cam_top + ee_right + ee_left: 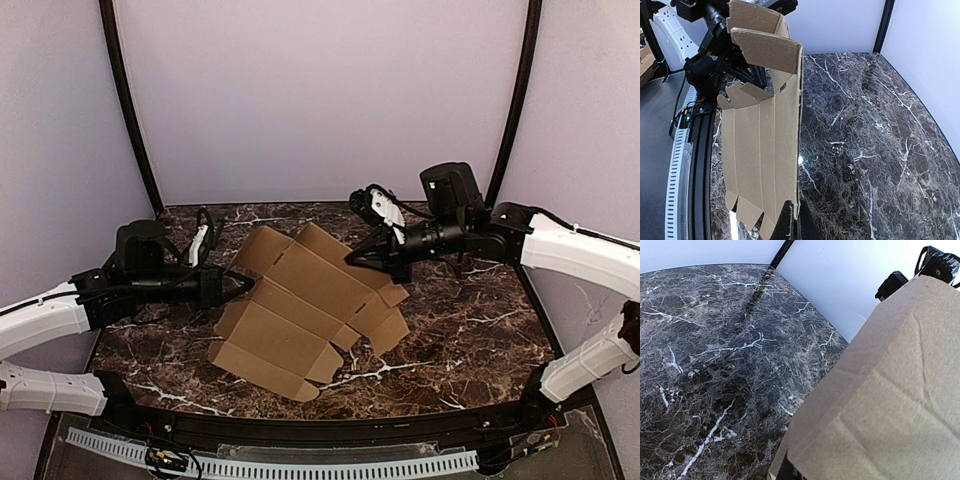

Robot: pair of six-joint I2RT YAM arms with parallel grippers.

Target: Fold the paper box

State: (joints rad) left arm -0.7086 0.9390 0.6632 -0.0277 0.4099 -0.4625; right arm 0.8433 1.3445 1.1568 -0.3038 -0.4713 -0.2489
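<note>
Roughly: found the dark marble table (470, 330) carrying the whole job. Saw the paper box (300, 310) as an unfolded die-cut sheet mid-table between the two arms, near edge down on the marble, far part tilted up. Read no panel as squared up and no tab as tucked, so judged the step as the opening grab-and-crease, with nearly all of the task left.

Noted left gripper (240, 285) clamped tight at the sheet's left edge and right gripper (362, 258) clamped tight on the raised right-hand side. From the right wrist, saw the cardboard edge running straight down into the jaws.

Judged the next move as needing one side pinned and a panel swung over along a score line, slowly, to avoid buckling off the crease.

Counted small flaps (745, 206) along the sheet's ends; couldn't sort glue tabs from end flaps. Made out score lines (761, 150) best from the right wrist. Couldn't see the left fingertips behind the cardboard filling that wrist view, so took the pinch there as likely, not confirmed. Saw the right fingertips at the frame bottom.
</note>
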